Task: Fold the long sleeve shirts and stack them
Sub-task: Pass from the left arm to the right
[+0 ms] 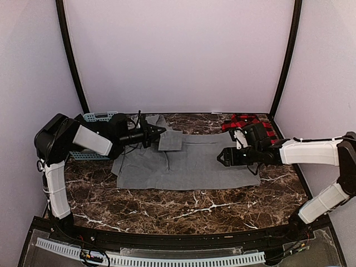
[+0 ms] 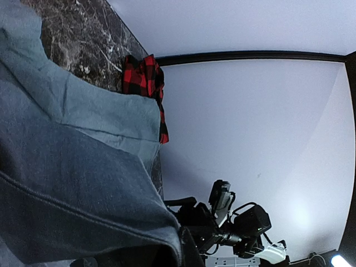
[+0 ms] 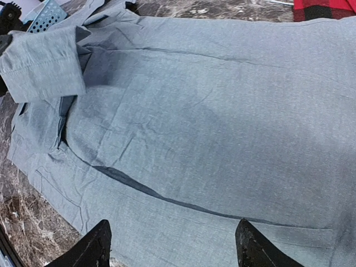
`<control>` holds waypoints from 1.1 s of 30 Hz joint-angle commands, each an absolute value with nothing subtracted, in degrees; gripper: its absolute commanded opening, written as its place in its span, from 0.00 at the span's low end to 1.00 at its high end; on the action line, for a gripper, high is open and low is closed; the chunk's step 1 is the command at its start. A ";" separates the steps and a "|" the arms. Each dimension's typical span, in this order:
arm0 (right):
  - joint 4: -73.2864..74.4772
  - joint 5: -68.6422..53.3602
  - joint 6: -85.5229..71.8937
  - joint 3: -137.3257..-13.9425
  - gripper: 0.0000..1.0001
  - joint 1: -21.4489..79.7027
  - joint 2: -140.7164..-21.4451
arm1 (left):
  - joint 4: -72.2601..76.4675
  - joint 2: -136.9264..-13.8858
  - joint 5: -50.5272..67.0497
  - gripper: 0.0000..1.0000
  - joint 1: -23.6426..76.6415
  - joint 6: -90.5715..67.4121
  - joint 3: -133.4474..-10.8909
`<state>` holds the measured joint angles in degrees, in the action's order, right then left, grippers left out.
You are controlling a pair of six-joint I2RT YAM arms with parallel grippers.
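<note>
Student: Fingertips (image 3: pixel 92 247) at the bottom of the right wrist view: how do they stand?

Tutor: Spread wide, with nothing between them. The right gripper (image 1: pixel 222 157) hovers just above the right part of the grey shirt (image 1: pixel 183 164). Its forearm reaches in at a downward slant from the right side of the table and points left.

Student: And the left arm?

Tutor: Its elbow is raised and its forearm is angled rightward along the far left of the table. The left gripper (image 1: pixel 158 133) is pressed together on a sleeve cuff (image 1: pixel 169 140) of the grey shirt, holding it lifted over the garment's upper left part. In the left wrist view the cloth drapes close across the lens and hides the jaws.

Student: Where do the shirts lie?

Tutor: The grey shirt is spread flat on the dark marbled table (image 1: pixel 194 206), roughly midway between the two arms. The red-and-black plaid shirt (image 1: pixel 247 123) lies bunched at the far right corner, behind the right wrist; whether it touches the grey one cannot be told. A pale blue perforated basket (image 1: pixel 94 118) sits at the far left, behind the left arm.
</note>
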<state>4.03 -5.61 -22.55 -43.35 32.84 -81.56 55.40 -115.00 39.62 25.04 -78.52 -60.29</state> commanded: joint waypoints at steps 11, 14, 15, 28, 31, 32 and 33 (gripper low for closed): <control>-20.89 -23.52 -32.29 -42.44 0.96 38.95 -91.19 | 63.96 -107.14 38.48 0.04 30.82 -78.27 -50.43; -24.76 -26.66 -32.52 -43.98 0.98 39.36 -94.38 | 68.14 -107.14 39.20 0.03 31.18 -81.61 -48.85; -26.59 -27.66 -32.45 -44.51 0.98 39.37 -95.48 | 69.01 -107.14 39.60 0.02 31.31 -82.29 -48.16; -39.70 -40.23 -30.67 -56.72 0.97 39.46 -112.34 | 72.33 -104.34 41.15 0.00 31.64 -86.30 -45.18; -43.30 -43.76 -30.84 -59.02 0.95 39.46 -114.92 | 71.90 -104.01 41.28 0.00 31.64 -86.29 -45.18; -44.58 -44.94 -30.75 -59.21 0.95 39.44 -115.36 | 71.94 -104.04 41.25 0.00 31.68 -86.34 -45.13; -45.75 -45.74 -30.67 -59.05 0.94 39.46 -115.53 | 71.97 -103.97 41.27 0.00 31.66 -86.43 -45.11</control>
<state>-37.41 -39.55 -31.57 -57.41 39.00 -114.21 69.45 -106.78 40.10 31.38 -86.02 -45.87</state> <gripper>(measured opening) 0.949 0.006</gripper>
